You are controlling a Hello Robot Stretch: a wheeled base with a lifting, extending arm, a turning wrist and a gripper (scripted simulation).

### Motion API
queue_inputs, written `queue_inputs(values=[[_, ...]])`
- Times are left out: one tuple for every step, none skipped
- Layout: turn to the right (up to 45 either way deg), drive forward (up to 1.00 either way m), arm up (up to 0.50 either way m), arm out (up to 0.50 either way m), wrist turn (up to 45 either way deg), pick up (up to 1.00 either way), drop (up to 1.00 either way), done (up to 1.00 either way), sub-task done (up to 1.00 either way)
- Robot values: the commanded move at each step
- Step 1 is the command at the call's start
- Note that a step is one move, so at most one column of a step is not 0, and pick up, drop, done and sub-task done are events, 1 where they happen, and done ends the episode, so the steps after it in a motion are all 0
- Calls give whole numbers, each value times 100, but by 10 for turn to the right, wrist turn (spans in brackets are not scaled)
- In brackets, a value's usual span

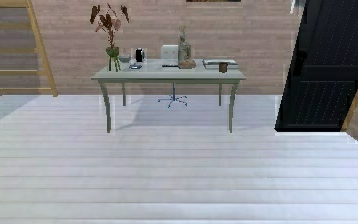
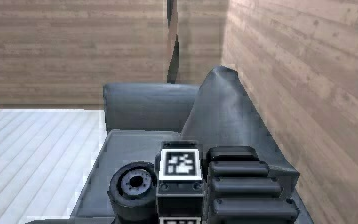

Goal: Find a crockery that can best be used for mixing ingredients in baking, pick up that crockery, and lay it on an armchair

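1. Judging the load wrongly is the nearest hazard. The gripper (image 2: 137, 187) shows as a dark round body at the arm side view's bottom edge, left of the white marker square with black marks (image 2: 180, 165). Its fingers cannot be made out against the seat behind, so I cannot tell whether it holds anything, nor its opening.
2. Just beyond the dark ribbed arm (image 2: 247, 185) lies the dark grey padded armchair (image 2: 212, 115). Its raised armrest and tall back are edges the arm could strike if the base turned while extended.
3. A brown wood-plank wall (image 2: 297, 70) stands close behind and beside the armchair, so room is tight there. The pale plank floor (image 2: 37, 150) at that view's left is open.
4. In the forward view the floor lies bare up to the pale grey-green table with curved legs (image 1: 157, 73), giving free driving room.
5. Small things crowd the tabletop beside a red-leaved plant in a green vase (image 1: 110, 30). Which, if any, is the mixing crockery I cannot tell. A reach there could topple a neighbour.
6. A black panelled door (image 1: 322, 60) bounds the far right.
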Motion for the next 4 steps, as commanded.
queue_inputs(values=[[0, 0, 0, 48, 0, 0, 0, 0, 0], [0, 0, 0, 0, 450, 0, 0, 0, 0], [0, 0, 0, 0, 450, 0, 0, 0, 0], [0, 0, 0, 0, 270, 0, 0, 0, 0]])
